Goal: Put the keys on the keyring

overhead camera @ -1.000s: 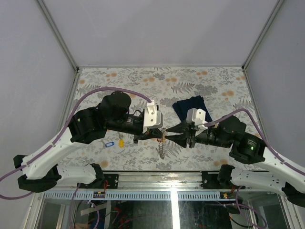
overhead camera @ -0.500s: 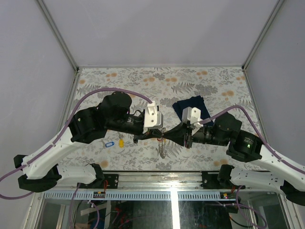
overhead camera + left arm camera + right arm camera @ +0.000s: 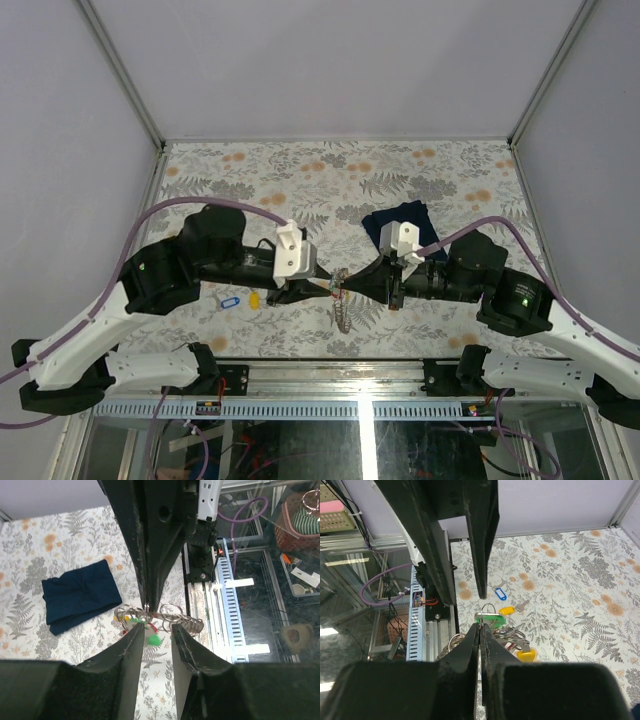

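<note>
Two pincers meet above the table's (image 3: 450,170) near edge: right gripper (image 3: 481,625) pressed together on the keyring (image 3: 191,625), likely steadying it, left gripper (image 3: 156,630) spread just short of the green key (image 3: 152,639). Blue key (image 3: 229,300) and yellow key (image 3: 254,298) lie leftward, unthreaded.

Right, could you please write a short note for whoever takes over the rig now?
Left gripper: open, close by the keyring.
Right gripper: shut on the keyring, holding it up.
Green-tagged key is at the ring; threaded or not, cannot tell.
Blue-tagged key and yellow-tagged key lie loose on the table, left to do.
</note>
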{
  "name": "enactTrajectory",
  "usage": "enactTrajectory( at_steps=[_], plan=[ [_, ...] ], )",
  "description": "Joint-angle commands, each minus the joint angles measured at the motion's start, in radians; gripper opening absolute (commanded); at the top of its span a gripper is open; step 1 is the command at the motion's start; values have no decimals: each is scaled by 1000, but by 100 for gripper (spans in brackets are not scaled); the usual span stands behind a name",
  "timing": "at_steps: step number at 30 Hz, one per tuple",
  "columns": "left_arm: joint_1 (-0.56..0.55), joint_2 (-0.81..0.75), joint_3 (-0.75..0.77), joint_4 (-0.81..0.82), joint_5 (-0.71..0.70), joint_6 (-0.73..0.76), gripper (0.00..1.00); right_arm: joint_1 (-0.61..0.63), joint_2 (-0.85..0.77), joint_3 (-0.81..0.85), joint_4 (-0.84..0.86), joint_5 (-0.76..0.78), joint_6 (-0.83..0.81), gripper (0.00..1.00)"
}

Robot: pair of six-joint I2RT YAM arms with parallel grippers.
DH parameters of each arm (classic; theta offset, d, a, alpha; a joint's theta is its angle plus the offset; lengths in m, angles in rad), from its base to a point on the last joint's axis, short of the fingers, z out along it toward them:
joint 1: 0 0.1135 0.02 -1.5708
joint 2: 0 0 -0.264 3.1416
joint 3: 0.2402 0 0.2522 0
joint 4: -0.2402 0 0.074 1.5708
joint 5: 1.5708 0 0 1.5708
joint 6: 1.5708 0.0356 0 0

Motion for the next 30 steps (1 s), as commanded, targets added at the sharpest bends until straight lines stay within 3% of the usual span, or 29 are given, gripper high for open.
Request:
enactTrajectory(
  at_steps=[1,12,30],
  plan=[
    [-5,-89,-85,182,51,-16,31,3,-34,38,67,-21,-5,0],
    [-5,-115,-120,255,67,15,38,3,-41,33,83,-76,-5,0],
    [-5,-79,-132,260,162,77,37,3,-63,26,96,-133,-9,0]
  ],
)
